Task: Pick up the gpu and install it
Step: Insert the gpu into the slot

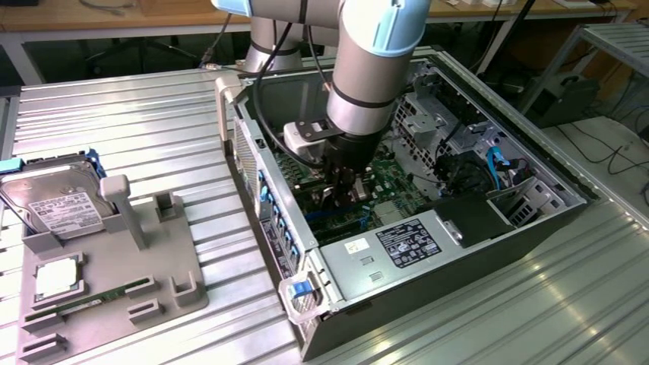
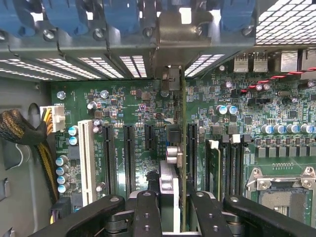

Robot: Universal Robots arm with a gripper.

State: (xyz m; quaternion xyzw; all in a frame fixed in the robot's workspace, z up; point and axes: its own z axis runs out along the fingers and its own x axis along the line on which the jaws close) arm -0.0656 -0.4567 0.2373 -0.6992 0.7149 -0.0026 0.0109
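Green gpu [image 2: 183,163] stands edge-on, clamped in the gripper [image 2: 173,207] above the motherboard [image 2: 123,103].

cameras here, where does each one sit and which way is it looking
Exterior view: high off the arm, looking down at the open black computer case on the ribbed metal table; the grey arm with blue caps reaches into the case.
Wrist view: on the wrist, facing along the black gripper onto the green motherboard; its fingers hold the thin green gpu card edge-on.
Shared: gripper, motherboard and the case's blue slot clips.
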